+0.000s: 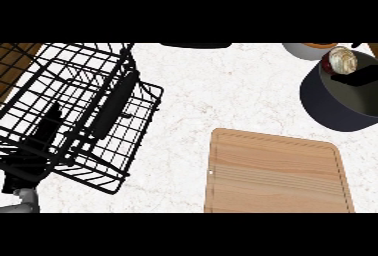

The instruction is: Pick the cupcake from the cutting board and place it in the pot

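Cupcake [342, 59] location first: it is not on the cutting board but at the far right, over the far rim of the pot. Details follow in left-to-right order

Far left: your left hand [26, 167] shows low at the edge, seen through the bars of a black wire basket [81, 115]. Its fingers are extended upward and relaxed, holding nothing. It looks parked there to stay out of the working area. The basket lies tilted on the white tabletop [214, 95], well apart from the task items

Top centre: a dark object [196, 45] is cut off by the edge. You cannot identify it

Centre right: the wooden cutting board [277, 172] lies flat with nothing on it, so the pick step appears done

Upper right: a pale bowl [304, 50] sits just beyond the pot [332, 107]. The pot is dark and open-topped, near the board's far corner. The cupcake sits at the pot's far edge, pale top up. Whether it rests inside or hangs above the opening cannot be told from this angle

Just beside the cupcake, a black shape over the pot's mouth is likely your right hand [354, 78]. You cannot tell whether it is grasping or has released

Judgement: you are at the placing stage, with the task near its end. Check that the cupcake sits clear of the rim and inside the pot
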Tool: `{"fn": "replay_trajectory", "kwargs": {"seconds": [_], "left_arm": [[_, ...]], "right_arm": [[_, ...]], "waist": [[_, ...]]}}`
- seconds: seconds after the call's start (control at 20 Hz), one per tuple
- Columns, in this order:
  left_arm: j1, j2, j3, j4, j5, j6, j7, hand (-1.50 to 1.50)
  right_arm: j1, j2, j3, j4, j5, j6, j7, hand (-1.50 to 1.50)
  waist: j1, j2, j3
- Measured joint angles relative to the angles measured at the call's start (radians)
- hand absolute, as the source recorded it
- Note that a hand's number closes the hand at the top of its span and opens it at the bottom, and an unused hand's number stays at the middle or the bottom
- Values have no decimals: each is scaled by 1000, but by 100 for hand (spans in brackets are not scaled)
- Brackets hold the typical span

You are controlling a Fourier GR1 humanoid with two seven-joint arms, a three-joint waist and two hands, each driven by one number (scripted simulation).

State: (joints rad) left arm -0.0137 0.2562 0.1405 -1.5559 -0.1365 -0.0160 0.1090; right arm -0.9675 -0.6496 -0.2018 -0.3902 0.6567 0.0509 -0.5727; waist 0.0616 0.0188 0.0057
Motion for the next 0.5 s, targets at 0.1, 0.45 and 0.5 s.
{"fn": "replay_trajectory", "kwargs": {"seconds": [0.1, 0.45, 0.5], "left_arm": [[-2, -1, -1, -1, -3, 1, -1, 0], [7, -1, 3, -14, 0, -8, 13, 0], [9, -1, 5, -14, -1, -7, 17, 0]], "right_arm": [[-26, 8, -12, 48, -7, 10, -18, -150], [-78, 8, -101, 136, -84, 45, -119, -150], [-85, 8, -130, 141, -114, 59, -133, -150]], "waist": [[3, 2, 0], [-2, 3, -1], [-5, 2, -1]]}}
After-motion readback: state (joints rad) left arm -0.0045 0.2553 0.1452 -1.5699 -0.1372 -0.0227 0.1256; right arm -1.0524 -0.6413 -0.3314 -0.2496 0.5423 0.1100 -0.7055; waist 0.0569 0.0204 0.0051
